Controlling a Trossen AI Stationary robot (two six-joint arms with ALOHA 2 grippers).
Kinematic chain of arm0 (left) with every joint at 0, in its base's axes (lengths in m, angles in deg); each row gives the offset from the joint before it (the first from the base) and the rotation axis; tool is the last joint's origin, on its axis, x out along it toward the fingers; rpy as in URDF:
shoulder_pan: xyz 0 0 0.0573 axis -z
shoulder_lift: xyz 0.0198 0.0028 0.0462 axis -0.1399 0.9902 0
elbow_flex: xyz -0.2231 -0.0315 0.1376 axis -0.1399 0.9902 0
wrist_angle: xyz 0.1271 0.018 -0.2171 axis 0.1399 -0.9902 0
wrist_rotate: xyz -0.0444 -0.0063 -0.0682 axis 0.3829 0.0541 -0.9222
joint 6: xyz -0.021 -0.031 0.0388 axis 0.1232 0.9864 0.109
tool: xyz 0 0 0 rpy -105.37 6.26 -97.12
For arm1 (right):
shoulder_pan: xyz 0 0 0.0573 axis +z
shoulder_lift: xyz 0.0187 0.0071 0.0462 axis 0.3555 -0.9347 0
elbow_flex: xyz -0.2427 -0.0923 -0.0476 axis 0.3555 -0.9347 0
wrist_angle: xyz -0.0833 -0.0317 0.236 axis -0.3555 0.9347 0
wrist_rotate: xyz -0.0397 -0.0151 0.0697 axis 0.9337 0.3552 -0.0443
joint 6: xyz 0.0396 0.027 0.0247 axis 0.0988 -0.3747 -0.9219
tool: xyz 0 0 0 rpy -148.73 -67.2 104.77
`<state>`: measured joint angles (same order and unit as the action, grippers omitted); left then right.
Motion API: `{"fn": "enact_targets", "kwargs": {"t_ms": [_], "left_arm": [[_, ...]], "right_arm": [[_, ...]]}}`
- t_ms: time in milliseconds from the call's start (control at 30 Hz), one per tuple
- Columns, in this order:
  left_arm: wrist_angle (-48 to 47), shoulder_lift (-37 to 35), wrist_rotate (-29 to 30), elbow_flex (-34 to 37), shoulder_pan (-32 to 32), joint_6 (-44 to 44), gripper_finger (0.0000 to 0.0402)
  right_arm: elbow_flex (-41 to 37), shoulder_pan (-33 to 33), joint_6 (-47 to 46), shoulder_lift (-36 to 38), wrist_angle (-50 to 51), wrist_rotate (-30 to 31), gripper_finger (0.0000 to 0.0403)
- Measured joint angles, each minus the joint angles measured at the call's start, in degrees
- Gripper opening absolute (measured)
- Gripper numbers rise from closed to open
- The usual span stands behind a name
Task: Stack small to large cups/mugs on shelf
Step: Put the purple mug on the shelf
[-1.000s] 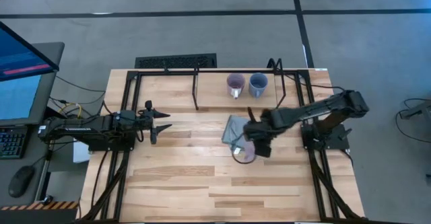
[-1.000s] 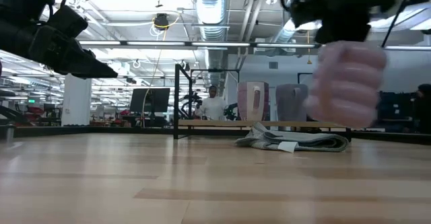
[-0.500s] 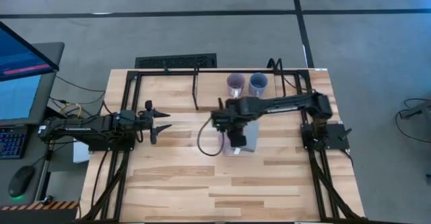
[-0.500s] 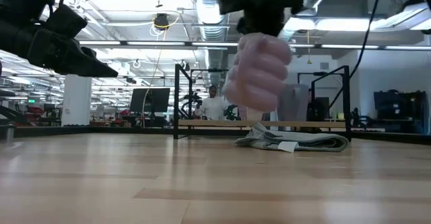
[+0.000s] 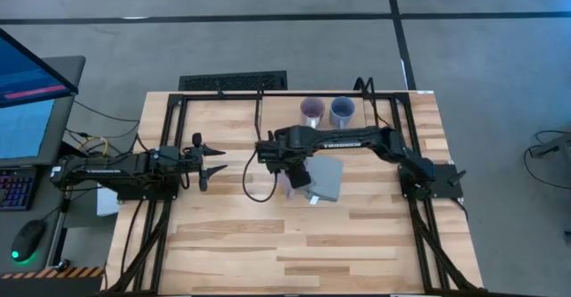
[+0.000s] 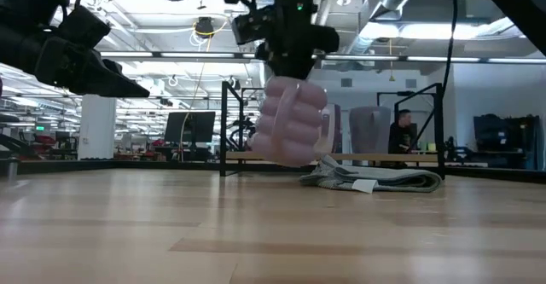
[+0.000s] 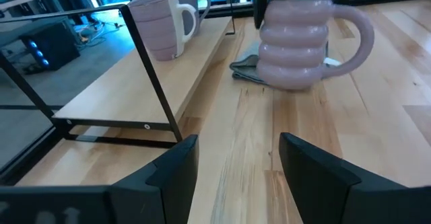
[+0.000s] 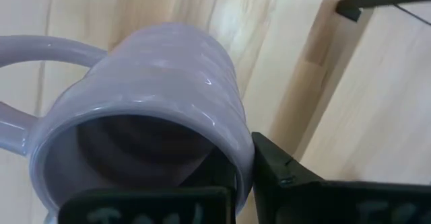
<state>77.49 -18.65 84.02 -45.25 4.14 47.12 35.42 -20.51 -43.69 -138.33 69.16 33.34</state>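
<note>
Two mugs are already standing on the shelf point(image 5: 268, 94): the deeper purple mug point(image 5: 311, 112) and the blue-grey mug point(image 5: 342, 111), side by side and close together at the far right part of the table point(image 5: 232, 243). The third, the pale lavender mug point(image 6: 292, 122), is not yet placed. By this count the task is judged about two thirds done; one placement is left. Whether the shelf order runs small to large cannot be told from these views.

The lavender mug is held off the table by the right gripper point(image 8: 244, 177). Its fingers are pinched shut on the rim, one inside the wall and one outside, as seen in the right wrist view. The mug hangs below the claw, upright with its mouth upward, handle out to one side. In the low view it is seen clear of the tabletop, in front of the grey folded cloth point(image 6: 371, 178). In the high view the gripper is seen near mid-table, just beside the cloth, on the near side of the shelf and to the left of the two placed mugs.

The free shelf space is seen to the left of the purple mug; a carry toward that spot is judged to be the remaining move.

The left gripper point(image 5: 214, 167) waits at the left of the table, jaws spread wide, nothing between them.
</note>
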Motion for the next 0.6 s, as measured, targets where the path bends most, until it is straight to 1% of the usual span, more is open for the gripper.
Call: {"fn": "enact_targets", "kwargs": {"t_ms": [267, 500, 600], "left_arm": [[0.0, 0.0, 0.16, 0.0, 0.01, -1.22, 0.0199], [0.0, 0.0, 0.47, 0.0, 0.0, -1.25, 0.0199], [0.02, 0.0, 0.48, 0.0, 0.0, -1.28, 0.0199]], "right_arm": [[2.87, -1.39, 4.54, -4.74, -0.98, 0.18, 0.0035], [3.12, -1.9, 6.0, -5.55, -1.83, 0.24, 0.0035], [3.07, -1.99, 5.25, -5.55, -3.86, 0.16, 0.0036]]}}
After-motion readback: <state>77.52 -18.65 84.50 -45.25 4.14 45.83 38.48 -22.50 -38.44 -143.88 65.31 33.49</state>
